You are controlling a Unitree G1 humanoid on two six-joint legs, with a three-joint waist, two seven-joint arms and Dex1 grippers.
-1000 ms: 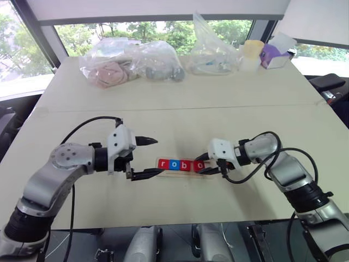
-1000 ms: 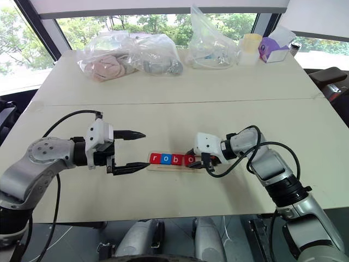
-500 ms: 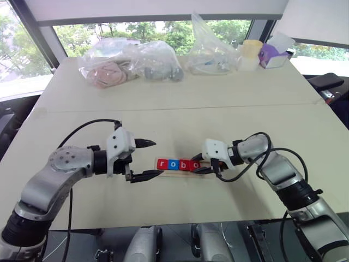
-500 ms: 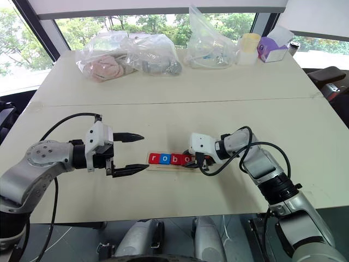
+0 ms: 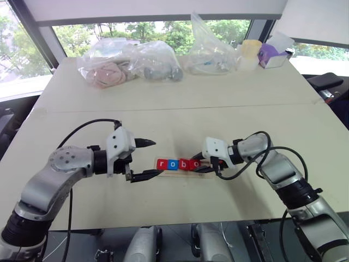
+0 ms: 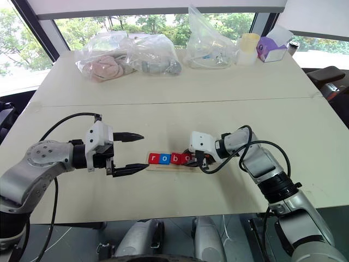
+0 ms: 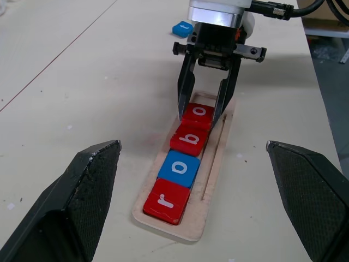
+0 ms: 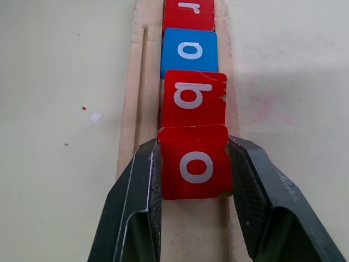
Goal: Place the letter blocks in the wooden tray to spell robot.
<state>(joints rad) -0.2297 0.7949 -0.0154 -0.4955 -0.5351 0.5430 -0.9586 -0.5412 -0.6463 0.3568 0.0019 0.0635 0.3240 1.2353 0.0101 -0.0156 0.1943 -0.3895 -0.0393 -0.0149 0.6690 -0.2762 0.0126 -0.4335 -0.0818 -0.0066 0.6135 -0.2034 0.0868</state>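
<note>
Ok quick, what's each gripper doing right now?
Left gripper: open, holding nothing.
Right gripper: shut on the red square block with a white o, fourth in the pale wooden tray.

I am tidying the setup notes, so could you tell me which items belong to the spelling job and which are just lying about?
Job: red r block, blue o block, red b block, red o block, blue block, wooden tray.
Lying about: plastic bags, yellow cup, purple box.

I count five letter blocks: three red [image 7: 191, 137] and one blue [image 7: 180, 168] in the single wooden tray [image 7: 215, 173] mid-frame, one more blue [image 7: 180, 28] loose at the top. Two grippers, three plastic bags [image 5: 158, 61] upper frame.
</note>
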